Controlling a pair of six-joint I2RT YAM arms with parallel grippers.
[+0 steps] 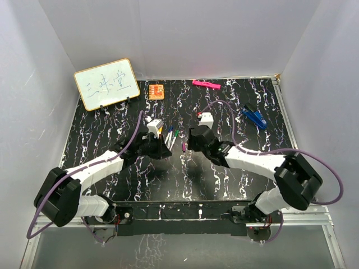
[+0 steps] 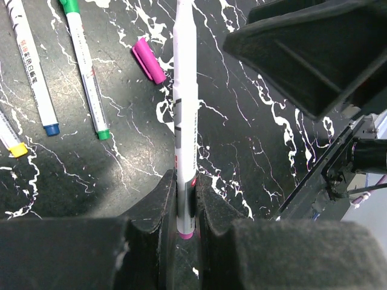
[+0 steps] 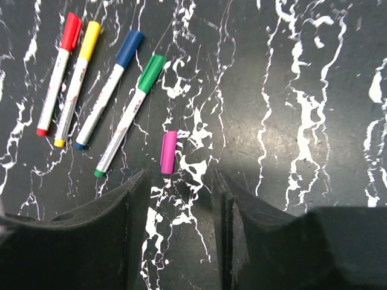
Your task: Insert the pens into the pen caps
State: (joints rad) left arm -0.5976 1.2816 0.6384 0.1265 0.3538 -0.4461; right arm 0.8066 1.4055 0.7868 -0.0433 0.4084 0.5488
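Note:
My left gripper point(image 2: 186, 199) is shut on the purple pen point(image 2: 185, 109), a white barrel with a purple end, held above the table and pointing away; the gripper also shows in the top view point(image 1: 160, 147). The loose purple cap point(image 3: 169, 152) lies on the table just ahead of my right gripper point(image 3: 181, 193), which is open and empty. The cap also shows in the left wrist view point(image 2: 149, 60) and the top view point(image 1: 184, 147). The red point(image 3: 57, 72), yellow point(image 3: 75, 84), blue point(image 3: 109, 90) and green point(image 3: 127, 115) pens lie side by side to its left with their caps on.
A small whiteboard point(image 1: 106, 84) stands at the back left, with an orange card point(image 1: 156, 91) beside it. A flat pink bar point(image 1: 206, 84) lies at the back edge. A blue clip-like piece point(image 1: 255, 116) lies at the right. The right gripper's black fingers point(image 2: 302, 54) hang close to the held pen.

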